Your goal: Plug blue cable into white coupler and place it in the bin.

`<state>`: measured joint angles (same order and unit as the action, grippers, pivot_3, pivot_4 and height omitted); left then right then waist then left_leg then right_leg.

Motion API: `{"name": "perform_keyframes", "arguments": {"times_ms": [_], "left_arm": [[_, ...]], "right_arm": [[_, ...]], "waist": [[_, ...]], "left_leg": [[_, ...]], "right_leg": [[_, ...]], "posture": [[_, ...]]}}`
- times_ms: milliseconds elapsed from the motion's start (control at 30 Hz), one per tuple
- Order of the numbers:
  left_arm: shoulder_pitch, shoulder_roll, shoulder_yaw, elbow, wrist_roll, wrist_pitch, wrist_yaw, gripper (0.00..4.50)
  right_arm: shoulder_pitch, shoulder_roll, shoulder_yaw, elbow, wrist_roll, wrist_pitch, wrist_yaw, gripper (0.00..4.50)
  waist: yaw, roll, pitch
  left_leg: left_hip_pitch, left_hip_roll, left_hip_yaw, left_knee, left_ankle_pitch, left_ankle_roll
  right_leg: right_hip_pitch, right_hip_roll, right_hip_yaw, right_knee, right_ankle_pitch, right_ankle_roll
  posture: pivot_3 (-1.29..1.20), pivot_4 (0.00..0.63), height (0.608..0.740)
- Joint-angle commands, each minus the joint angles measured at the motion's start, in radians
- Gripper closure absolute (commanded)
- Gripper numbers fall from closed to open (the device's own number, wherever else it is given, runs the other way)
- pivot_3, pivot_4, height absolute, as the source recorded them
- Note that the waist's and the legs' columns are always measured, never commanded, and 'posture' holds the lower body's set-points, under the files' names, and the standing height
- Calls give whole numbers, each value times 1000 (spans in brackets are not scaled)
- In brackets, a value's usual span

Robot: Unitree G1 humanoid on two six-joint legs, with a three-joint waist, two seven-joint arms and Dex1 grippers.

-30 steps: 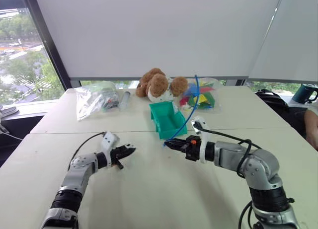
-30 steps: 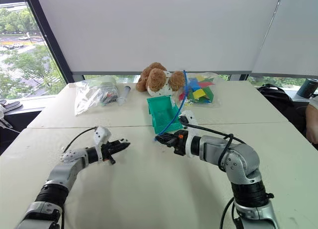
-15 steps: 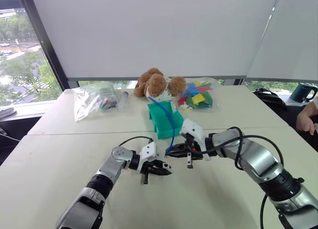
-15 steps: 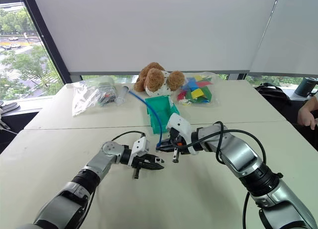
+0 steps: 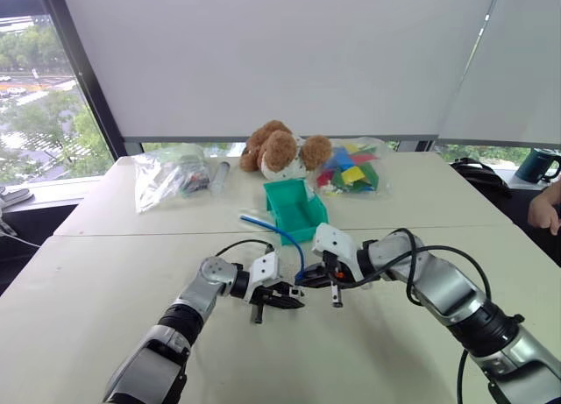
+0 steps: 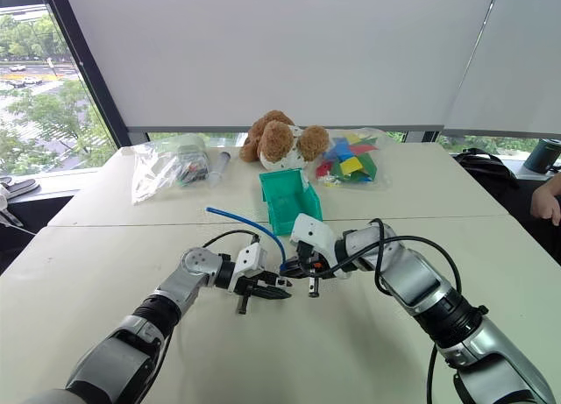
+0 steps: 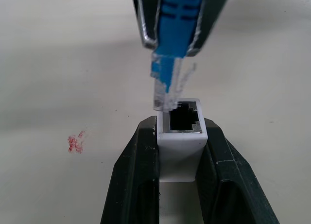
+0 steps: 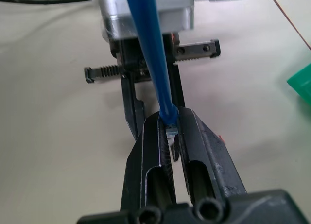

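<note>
We pinch the tiny white boxy plastic coupler (image 7: 181, 131) in our left gripper (image 5: 285, 298), socket facing out, above the middle of the pale table (image 5: 105, 272). Our right gripper (image 5: 308, 280) is clamped on the thin bright blue cable (image 5: 273, 230) just behind its clear plug (image 7: 165, 90), whose tip touches the socket's rim. The small teal-green plastic bin (image 5: 296, 209) sits beyond, toward the table's far edge.

Pale table (image 5: 105, 272) with teal bin (image 5: 296, 209), teddy bear (image 5: 279, 148), two clear bags (image 5: 168, 174) of bits.
</note>
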<state>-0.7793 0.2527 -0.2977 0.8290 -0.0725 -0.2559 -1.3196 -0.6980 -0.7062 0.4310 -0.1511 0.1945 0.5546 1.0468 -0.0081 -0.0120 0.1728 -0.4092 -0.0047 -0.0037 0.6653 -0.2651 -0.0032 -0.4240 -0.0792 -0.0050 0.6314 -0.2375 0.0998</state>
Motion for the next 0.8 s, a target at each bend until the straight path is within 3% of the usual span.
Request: {"name": "perform_keyframes", "arguments": {"times_ms": [33, 467, 800], "left_arm": [[0, 3, -2, 18, 31, -3, 12, 4112], [3, 0, 1, 12, 31, -1, 23, 4112], [2, -3, 2, 7, 34, -4, 26, 4112]], "right_arm": [[4, 15, -5, -3, -18, -19, 18, 4500], [22, 50, 34, 3, -86, -45, 52, 4500], [18, 4, 24, 58, -127, -105, 131, 4500]], "waist": [[0, 0, 0], [0, 0, 0], [1, 0, -1]], "left_leg": [[0, 0, 0, 0, 0, 0], [1, 0, 0, 1, 0, 0], [2, 0, -1, 1, 0, 0]], "right_leg": [[0, 0, 0, 0, 0, 0], [1, 0, 0, 0, 0, 0], [3, 0, 0, 0, 0, 0]], "posture": [[0, 150, 740], [0, 150, 740], [0, 150, 740]]}}
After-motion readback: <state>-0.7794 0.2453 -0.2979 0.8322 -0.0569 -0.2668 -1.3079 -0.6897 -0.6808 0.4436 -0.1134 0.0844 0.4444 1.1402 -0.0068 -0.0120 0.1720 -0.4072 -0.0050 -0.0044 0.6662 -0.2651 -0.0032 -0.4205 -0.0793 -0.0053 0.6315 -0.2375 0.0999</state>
